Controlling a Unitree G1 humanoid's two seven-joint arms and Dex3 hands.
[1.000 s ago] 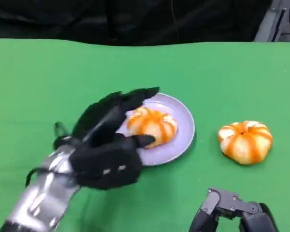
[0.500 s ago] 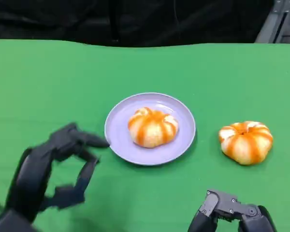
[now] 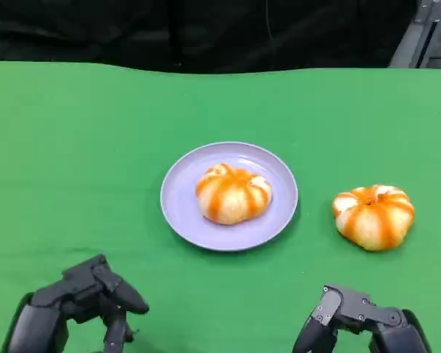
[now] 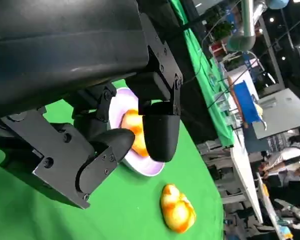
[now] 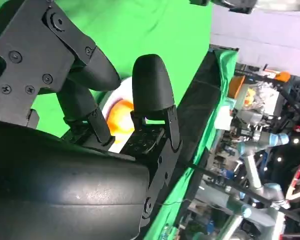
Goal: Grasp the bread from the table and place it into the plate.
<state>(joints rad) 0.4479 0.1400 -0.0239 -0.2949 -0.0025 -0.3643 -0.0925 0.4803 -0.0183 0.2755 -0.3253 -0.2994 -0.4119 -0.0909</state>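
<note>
An orange-striped bread (image 3: 233,193) lies in the middle of the lilac plate (image 3: 182,210) at the table's centre; it also appears past my fingers as bread (image 4: 134,134) and bread (image 5: 121,113). A second striped bread (image 3: 374,215) rests on the green cloth to the plate's right, seen too as bread (image 4: 177,208). My left hand (image 3: 77,307) sits low at the near left, fingers apart and holding nothing, well clear of the plate. My right hand (image 3: 360,323) stays at the near right edge, empty with fingers apart.
The green cloth (image 3: 73,147) covers the whole table, with a black backdrop (image 3: 206,33) behind its far edge. A person (image 4: 290,160) stands by other tables in the background of the left wrist view.
My left hand has drawn back from the plate to the near left edge, empty. The bread stays on the plate. The right hand has barely moved.
</note>
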